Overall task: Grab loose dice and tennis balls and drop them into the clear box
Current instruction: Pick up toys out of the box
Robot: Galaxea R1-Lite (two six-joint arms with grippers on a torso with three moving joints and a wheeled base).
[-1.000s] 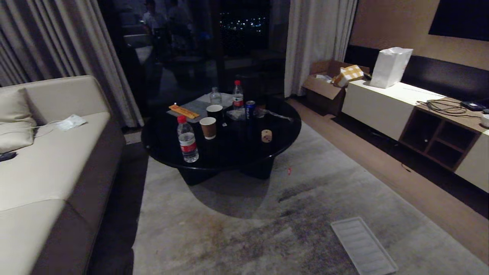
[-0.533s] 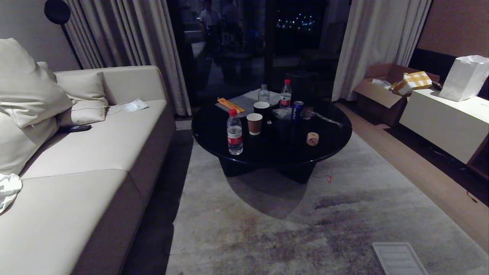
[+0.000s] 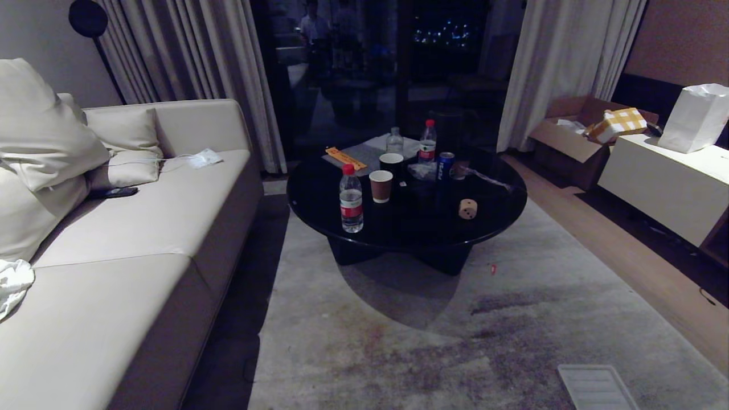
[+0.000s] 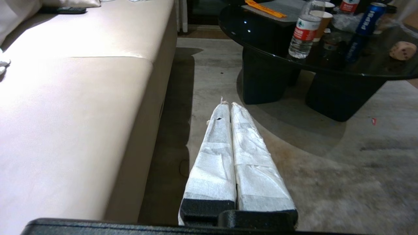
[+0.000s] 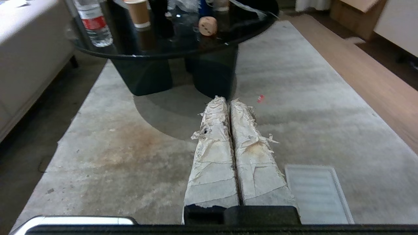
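A cream die (image 3: 467, 209) with dark pips lies on the round black table (image 3: 501, 222), near its right edge. It also shows in the left wrist view, die (image 4: 403, 50), and in the right wrist view, die (image 5: 208, 25). The tennis balls and the clear box are out of view. My left gripper (image 4: 228, 104) hangs low over the carpet beside the sofa, shut and empty. My right gripper (image 5: 227, 99) hangs over the carpet short of the table, likewise shut and empty. Neither arm shows in the head view.
A cream sofa (image 3: 131, 228) fills the left. On the table stand a water bottle (image 3: 351, 199), paper cups (image 3: 380, 185) and a blue can (image 3: 444, 166). A flat ribbed lid (image 3: 595, 387) lies on the carpet. A tiny red speck (image 3: 492, 266) lies by the table's foot. A white cabinet (image 3: 660, 188) is at the right.
The whole head view has swung left towards the sofa, so the camera turned; over the last half second it has barely shifted. Nothing on the table has moved.
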